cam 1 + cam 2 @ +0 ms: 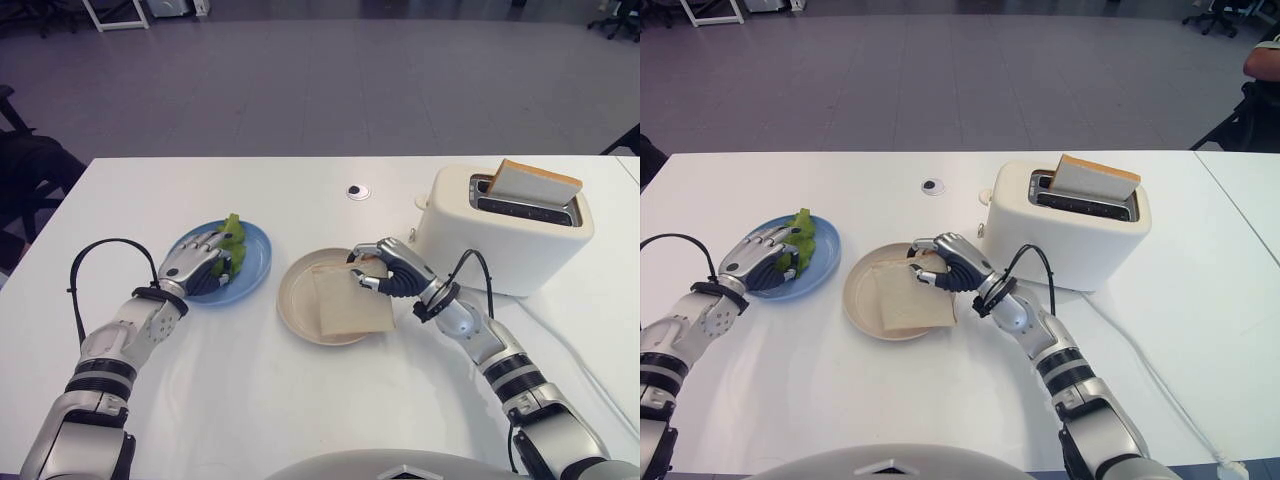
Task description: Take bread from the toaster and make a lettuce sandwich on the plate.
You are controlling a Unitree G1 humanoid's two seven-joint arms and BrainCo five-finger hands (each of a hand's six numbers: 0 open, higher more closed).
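Worktop (300, 400) carries a cream toaster (500, 245) on the right, its slot running left to right. One bread slice (533, 182) stands on edge in the slot, leaning. A beige plate (292, 300) in the middle has a second slice (350, 308) tilted over it, one corner past the near rim. The right hand (390, 268) pinches its far edge. A blue plate (258, 262) on the left holds lettuce (234, 238). The left hand (195, 265) lies over it; I cannot tell whether it grips.
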